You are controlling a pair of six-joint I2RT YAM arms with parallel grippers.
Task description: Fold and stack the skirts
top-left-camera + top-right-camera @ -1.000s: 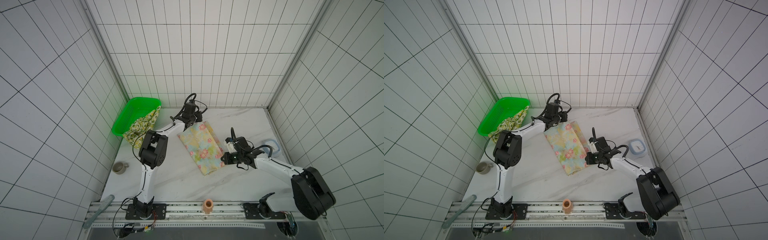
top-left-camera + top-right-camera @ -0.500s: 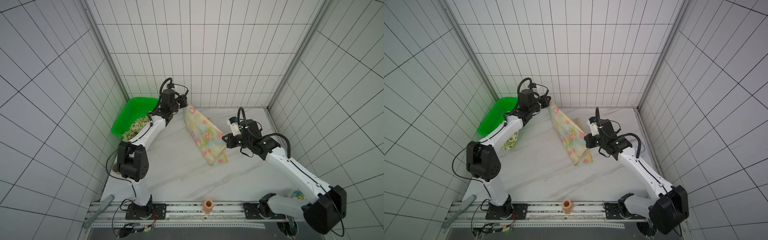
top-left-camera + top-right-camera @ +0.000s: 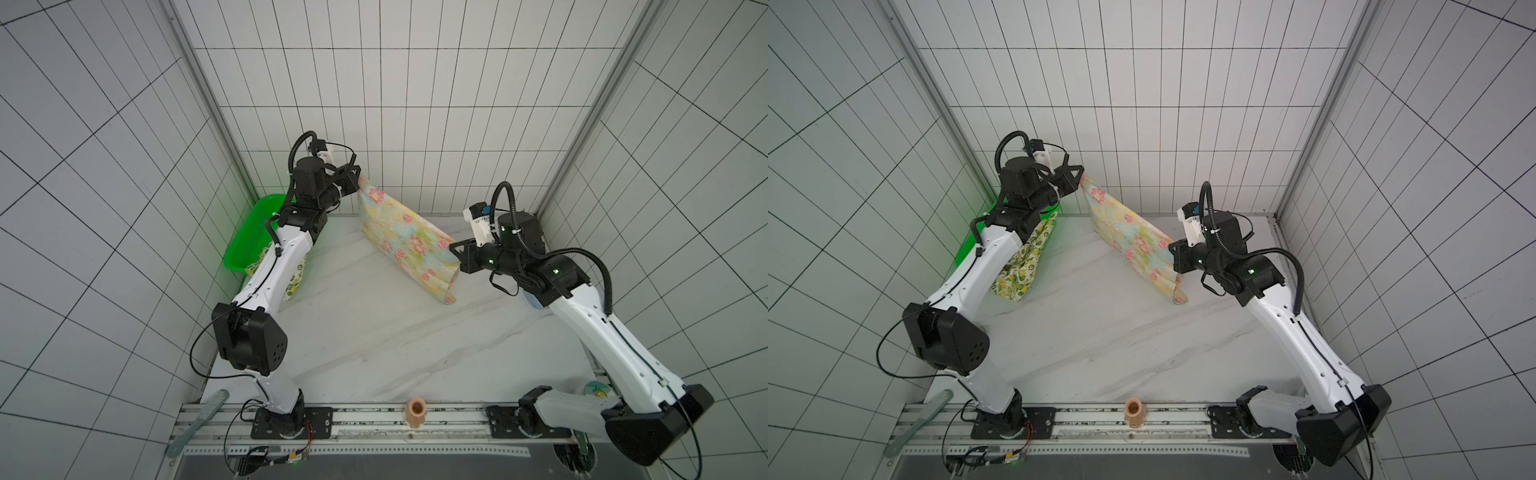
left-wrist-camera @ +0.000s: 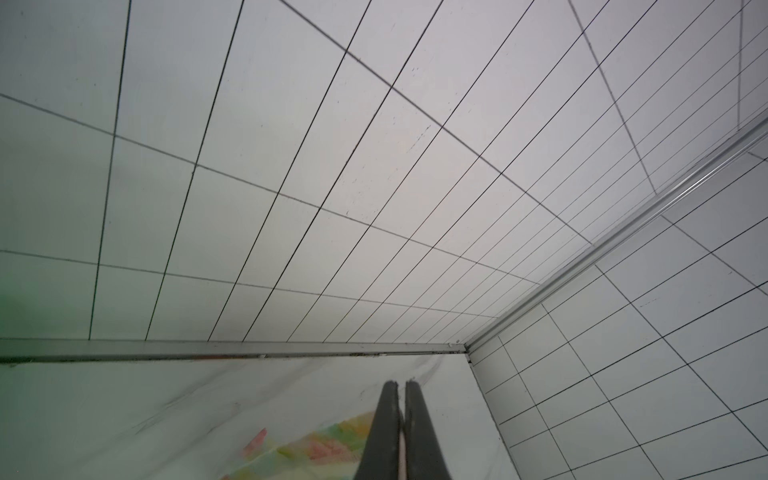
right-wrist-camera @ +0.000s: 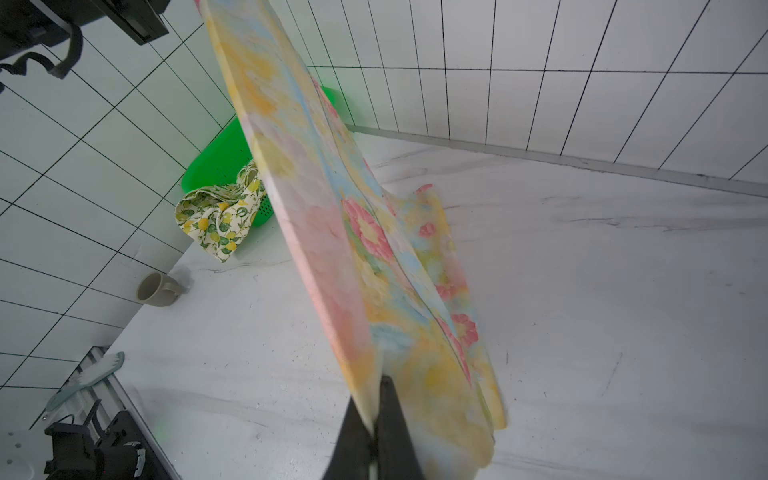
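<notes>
Now the left fingers (image 4: 386,432) and right fingers (image 5: 392,428), clamped on the floral skirt (image 3: 405,239), have hoisted it higher.

In both top views we look down from high at the front onto the whole desk (image 3: 374,340). Our left wrist view faces along the left end effector (image 4: 401,386) toward a wall corner (image 4: 467,347). Our right wrist view looks closely along the right end effector (image 5: 376,399) over the flowered skirt (image 5: 332,249) and green basket (image 5: 216,153), both shared with the top views.
</notes>
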